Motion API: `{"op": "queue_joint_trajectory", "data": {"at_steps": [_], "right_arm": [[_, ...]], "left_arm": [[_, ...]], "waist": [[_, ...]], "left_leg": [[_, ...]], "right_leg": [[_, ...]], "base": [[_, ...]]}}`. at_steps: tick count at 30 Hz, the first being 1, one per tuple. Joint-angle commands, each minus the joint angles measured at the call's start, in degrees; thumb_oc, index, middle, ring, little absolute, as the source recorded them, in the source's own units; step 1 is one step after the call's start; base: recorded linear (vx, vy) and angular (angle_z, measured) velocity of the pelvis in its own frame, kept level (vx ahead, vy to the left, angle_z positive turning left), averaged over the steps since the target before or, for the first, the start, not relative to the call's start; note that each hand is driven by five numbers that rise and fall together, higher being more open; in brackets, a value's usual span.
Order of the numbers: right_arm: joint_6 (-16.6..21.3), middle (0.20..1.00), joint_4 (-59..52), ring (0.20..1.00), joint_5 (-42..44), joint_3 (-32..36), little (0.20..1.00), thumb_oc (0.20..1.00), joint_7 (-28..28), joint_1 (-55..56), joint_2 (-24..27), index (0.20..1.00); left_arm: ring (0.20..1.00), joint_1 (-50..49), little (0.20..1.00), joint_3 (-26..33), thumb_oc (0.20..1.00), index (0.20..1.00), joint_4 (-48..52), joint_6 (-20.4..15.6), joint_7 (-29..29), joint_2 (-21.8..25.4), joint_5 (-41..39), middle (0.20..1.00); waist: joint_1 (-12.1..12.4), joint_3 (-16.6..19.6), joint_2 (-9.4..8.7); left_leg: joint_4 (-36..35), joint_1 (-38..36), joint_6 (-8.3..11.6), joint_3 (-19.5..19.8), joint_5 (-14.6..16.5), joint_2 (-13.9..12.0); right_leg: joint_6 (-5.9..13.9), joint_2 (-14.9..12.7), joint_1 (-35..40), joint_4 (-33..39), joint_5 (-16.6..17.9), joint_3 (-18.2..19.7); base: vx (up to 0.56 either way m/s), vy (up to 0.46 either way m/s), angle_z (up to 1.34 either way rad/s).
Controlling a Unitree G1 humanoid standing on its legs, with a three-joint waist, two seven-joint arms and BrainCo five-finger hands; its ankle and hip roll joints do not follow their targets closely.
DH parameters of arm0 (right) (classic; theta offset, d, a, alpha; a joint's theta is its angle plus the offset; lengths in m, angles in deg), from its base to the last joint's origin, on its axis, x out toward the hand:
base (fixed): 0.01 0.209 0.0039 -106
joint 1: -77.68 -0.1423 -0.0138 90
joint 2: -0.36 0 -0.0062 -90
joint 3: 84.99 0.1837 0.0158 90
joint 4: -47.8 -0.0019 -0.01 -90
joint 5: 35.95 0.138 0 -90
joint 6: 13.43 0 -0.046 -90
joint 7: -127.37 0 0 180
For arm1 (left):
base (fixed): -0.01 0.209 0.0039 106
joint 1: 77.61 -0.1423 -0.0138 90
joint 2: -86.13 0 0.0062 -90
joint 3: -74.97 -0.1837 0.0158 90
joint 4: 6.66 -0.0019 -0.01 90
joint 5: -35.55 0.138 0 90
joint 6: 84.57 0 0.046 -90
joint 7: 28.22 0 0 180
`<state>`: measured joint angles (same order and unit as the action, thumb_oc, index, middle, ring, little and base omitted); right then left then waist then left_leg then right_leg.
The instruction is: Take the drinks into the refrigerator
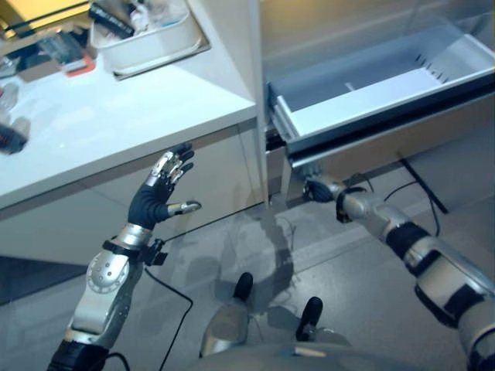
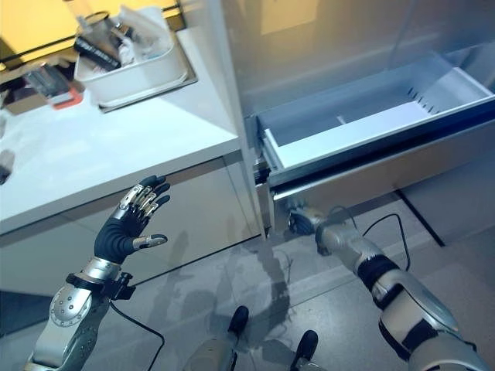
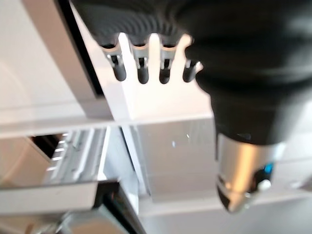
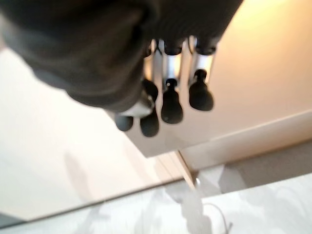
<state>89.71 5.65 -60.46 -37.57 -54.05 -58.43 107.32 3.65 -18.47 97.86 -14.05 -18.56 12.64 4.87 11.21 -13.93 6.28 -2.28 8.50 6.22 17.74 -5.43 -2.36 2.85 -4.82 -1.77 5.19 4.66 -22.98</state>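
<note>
The left hand (image 1: 158, 197) hangs in front of the tabletop's (image 1: 116, 124) front edge, fingers spread straight, holding nothing. The right hand (image 2: 303, 222) sits at the front of the open refrigerator drawer (image 1: 371, 100), fingers curled, empty. Small items (image 2: 104, 39) stand in a tray (image 2: 147, 73) at the tabletop's far edge

A white counter (image 1: 116, 116) runs along my left, its pale cabinet front (image 2: 193, 205) dropping to a grey, glossy floor (image 1: 255, 255). A white tray (image 2: 147, 73) sits at its far end. Beside it a refrigerator drawer (image 1: 371, 97) stands pulled open, with warm yellow light at the far corner
</note>
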Motion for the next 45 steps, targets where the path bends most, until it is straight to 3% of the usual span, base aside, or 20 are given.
{"op": "queue_joint_trajectory", "data": {"at_steps": [1,7,10,15,19,22,23,24,25,30,37,42,45], "right_arm": [[1.10,0.200,-0.99,0.200,4.85,0.15,0.200,0.200,4.54,-14.21,-1.24,0.200],[0.90,0.200,-2.84,0.200,5.81,1.35,0.200,0.200,5.03,-13.92,-1.93,0.200],[1.05,0.200,-8.93,0.200,7.17,2.75,0.200,0.200,4.68,-7.83,-2.91,0.200],[2.12,0.200,-17.14,0.200,9.32,7.19,0.200,0.200,4.81,3.68,-2.83,0.200],[4.55,0.200,-24.39,0.200,13.68,16.68,0.200,0.200,5.33,21.31,-0.42,0.200],[5.42,0.200,-26.56,0.200,14.90,20.81,0.200,0.200,5.44,28.43,0.21,0.200],[5.88,0.608,-27.58,0.608,15.42,23.13,0.608,0.608,5.81,32.18,0.43,0.608],[6.41,0.890,-27.84,0.890,16.72,24.77,0.890,0.890,5.86,34.63,-0.27,0.890],[7.57,1.000,-30.14,1.000,20.38,28.83,1.000,1.000,4.67,41.25,-1.18,1.000],[9.39,1.000,-31.94,1.000,27.01,36.33,1.000,1.000,3.67,51.34,-4.05,1.000],[9.18,1.000,-27.54,1.000,27.49,38.65,1.000,1.000,2.66,56.32,-4.95,1.000],[8.19,1.000,-12.11,1.000,25.74,35.71,1.000,1.000,3.91,54.97,-6.60,1.000],[6.77,1.000,-3.22,1.000,24.95,34.56,1.000,1.000,4.63,53.02,-8.14,1.000]], "left_arm": [[1.000,3.39,1.000,-0.10,1.000,1.000,2.40,-4.07,-0.61,3.30,-2.78,1.000],[1.000,4.28,1.000,-0.99,1.000,1.000,1.32,-4.35,-1.02,2.20,-2.55,1.000],[1.000,4.07,1.000,-0.47,1.000,1.000,1.52,-4.02,-1.76,1.80,-0.90,1.000],[1.000,3.82,1.000,0.31,1.000,1.000,1.38,-4.25,-3.13,0.96,1.78,1.000],[1.000,2.66,1.000,0.48,1.000,1.000,0.24,-4.60,-3.90,-0.24,4.54,1.000],[1.000,2.37,1.000,0.21,1.000,1.000,-1.07,-4.93,-4.21,-0.87,5.86,1.000],[1.000,2.16,1.000,0.06,1.000,1.000,-1.83,-5.22,-4.61,-1.13,6.58,1.000],[1.000,2.01,1.000,0.22,1.000,1.000,-2.30,-5.43,-4.85,-1.42,7.06,1.000],[1.000,1.51,1.000,0.26,1.000,1.000,-4.03,-5.82,-5.21,-2.24,7.82,1.000],[1.000,0.20,1.000,1.24,1.000,1.000,-9.65,-6.63,-6.49,-4.60,9.45,1.000],[1.000,-2.04,1.000,1.18,1.000,1.000,-19.83,-7.11,-5.31,-6.17,11.08,1.000],[1.000,-1.99,1.000,-1.17,1.000,1.000,-41.40,-5.86,-6.58,-9.02,16.63,1.000],[1.000,-0.77,1.000,-1.08,1.000,1.000,-55.93,-3.34,-7.34,-12.09,18.40,1.000]], "waist": [[3.12,-0.40,-3.82],[3.42,-0.45,-3.74],[2.27,-0.54,-4.30],[-0.03,-0.50,-5.38],[-3.97,0.21,-6.80],[-5.63,0.92,-7.23],[-6.47,1.54,-7.39],[-7.30,1.96,-7.48],[-8.79,2.96,-7.63],[-11.62,4.94,-7.63],[-13.19,6.60,-7.56],[-13.73,7.03,-7.36],[-13.80,7.08,-7.12]], "left_leg": [[0.84,-3.51,-5.64,-2.58,5.06,6.33],[0.85,-3.63,-5.78,-2.36,5.07,6.56],[1.41,-4.25,-6.23,-3.51,6.07,6.50],[2.06,-4.63,-6.52,-5.24,6.86,6.31],[2.37,-5.94,-6.62,-6.85,8.06,5.69],[2.23,-6.48,-6.55,-7.19,8.26,5.51],[2.12,-6.53,-6.63,-7.34,8.11,5.47],[2.04,-6.85,-6.64,-7.64,8.23,5.38],[1.69,-7.74,-6.60,-8.37,8.46,5.05],[0.55,-9.43,-6.59,-10.17,8.59,4.44],[-0.15,-11.69,-6.43,-12.31,9.13,3.95],[-0.66,-12.21,-6.19,-14.69,8.79,3.86],[-1.07,-12.22,-6.21,-16.17,8.61,3.96]], "right_leg": [[2.14,-4.81,-0.97,-10.89,-9.06,0.89],[2.35,-5.03,-0.27,-10.41,-9.01,0.17],[2.52,-4.93,0.26,-9.93,-8.79,1.21],[2.66,-4.83,0.53,-9.44,-8.28,2.77],[2.67,-4.38,1.44,-9.08,-8.60,4.14],[2.72,-4.20,2.08,-8.59,-8.61,4.31],[2.79,-4.23,2.27,-8.19,-8.25,4.28],[2.83,-4.14,2.54,-7.98,-8.20,4.41],[2.95,-3.89,3.25,-7.17,-7.96,5.12],[3.15,-3.40,4.04,-5.92,-7.35,6.55],[3.28,-2.88,5.18,-5.20,-7.02,8.28],[3.54,-2.36,4.71,-3.68,-5.55,11.11],[3.71,-2.16,4.28,-2.45,-4.63,12.68]], "base": [[0.01,-0.025,0.28],[0.02,0.014,0.32],[0.00,0.067,0.17],[0.00,0.042,-0.27],[0.01,0.027,-0.16],[0.01,0.015,-0.22],[0.03,0.019,-0.06],[0.04,0.039,-0.16],[0.03,0.037,-0.17],[0.01,0.017,-0.33],[0.01,0.004,-0.17],[-0.05,0.009,-0.27],[-0.05,0.015,-0.25]]}}
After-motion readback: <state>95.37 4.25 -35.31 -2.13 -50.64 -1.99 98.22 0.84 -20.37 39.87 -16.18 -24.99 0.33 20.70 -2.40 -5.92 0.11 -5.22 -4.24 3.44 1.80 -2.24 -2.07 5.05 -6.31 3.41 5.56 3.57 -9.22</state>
